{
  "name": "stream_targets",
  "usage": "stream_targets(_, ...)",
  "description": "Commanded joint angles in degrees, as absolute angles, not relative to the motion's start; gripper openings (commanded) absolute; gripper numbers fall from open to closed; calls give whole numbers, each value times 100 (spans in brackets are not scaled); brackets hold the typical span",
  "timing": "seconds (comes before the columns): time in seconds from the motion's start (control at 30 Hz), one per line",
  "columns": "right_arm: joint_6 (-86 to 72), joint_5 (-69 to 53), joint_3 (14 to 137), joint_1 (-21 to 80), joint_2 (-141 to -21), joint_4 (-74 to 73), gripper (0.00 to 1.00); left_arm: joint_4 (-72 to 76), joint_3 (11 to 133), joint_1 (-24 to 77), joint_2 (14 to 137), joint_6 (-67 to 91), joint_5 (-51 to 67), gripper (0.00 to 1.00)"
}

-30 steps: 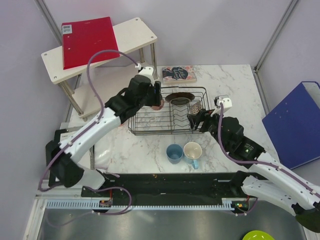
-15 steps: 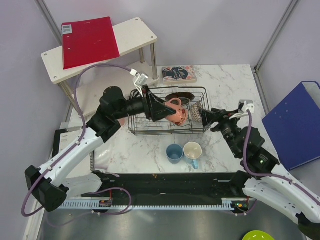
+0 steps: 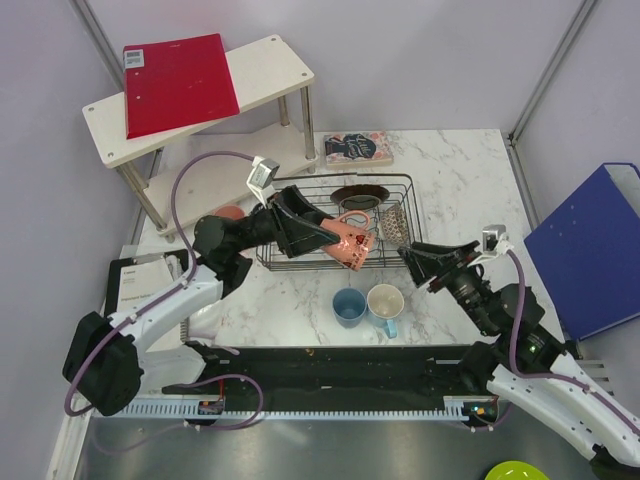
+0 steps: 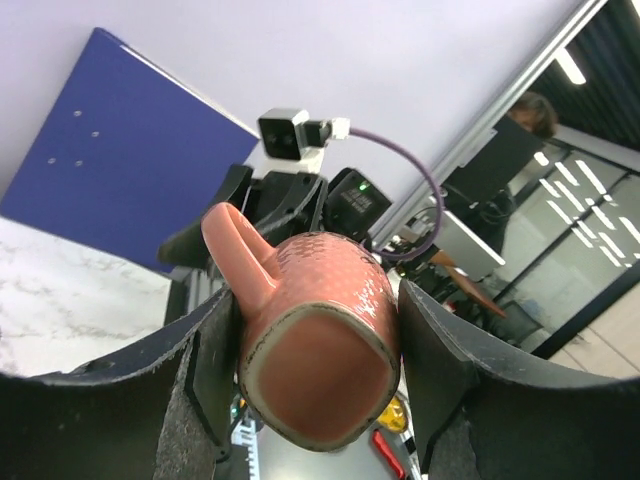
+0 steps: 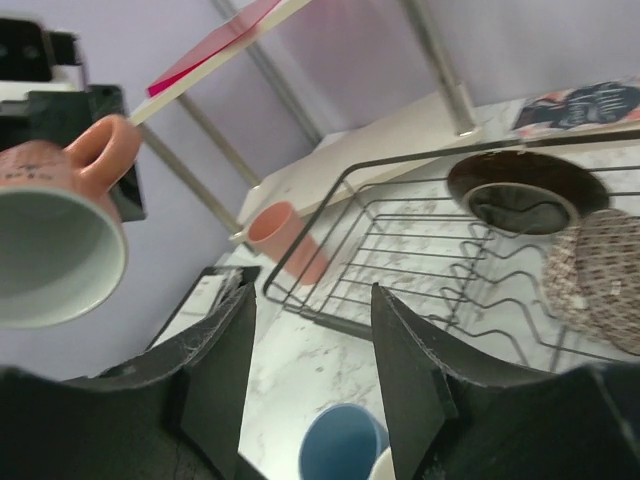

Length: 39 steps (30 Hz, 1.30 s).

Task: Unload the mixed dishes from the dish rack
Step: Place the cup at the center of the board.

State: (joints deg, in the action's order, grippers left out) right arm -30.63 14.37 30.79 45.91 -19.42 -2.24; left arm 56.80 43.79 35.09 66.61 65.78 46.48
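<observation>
In the top view my left gripper (image 3: 338, 240) is pinching the pink mug (image 3: 353, 247), which hangs tilted in the air above the near side of the dish rack (image 3: 390, 250). Inside the rack I see the dark red-brown plate (image 3: 360, 195) at the far side and the red-speckled bowl (image 3: 393, 220) at the right end. The salmon-pink tumbler (image 3: 230, 212) is on the desk (image 3: 450, 170) just left of the rack, and the blue cup (image 3: 348, 306) and the cream mug with the light-blue handle (image 3: 386, 300) stand side by side in front of it. My right gripper (image 3: 408, 258) hovers near the rack's near right corner (from this view I cannot judge its opening). In the left wrist view the two fingers (image 4: 200, 380) press on both sides of the mug, its base toward the camera and its handle up-left. In the right wrist view the fingers (image 5: 215, 380) are spread apart with nothing between them; the blue cup sits below.
</observation>
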Motion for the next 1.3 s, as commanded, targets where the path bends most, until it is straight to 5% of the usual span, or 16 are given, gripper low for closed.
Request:
stream_targets(0.0, -3532, 98, 2760, 4605, -1872, 710, 57, 7637, 4149, 3489, 7004, 7611, 4325, 2)
stream_targets(0.43, -3850, -1098, 2821, 4597, -2705, 2417, 57, 7673, 4219, 3489, 7374, 7620, 4324, 2)
stream_targets(0.97, -3612, -1108, 3243, 4597, -4122, 3058, 50, 7893, 4096, 3498, 7418, 7813, 4447, 2)
stream_targets(1.07, -3612, -985, 3243, 4597, -4131, 3120, 44, 7840, 4052, 3498, 7383, 7796, 4465, 2)
stream_targets(1.27, -3595, -932, 3357, 4597, -4087, 2892, 5, 7621, 3999, 3489, 7322, 7673, 4509, 2)
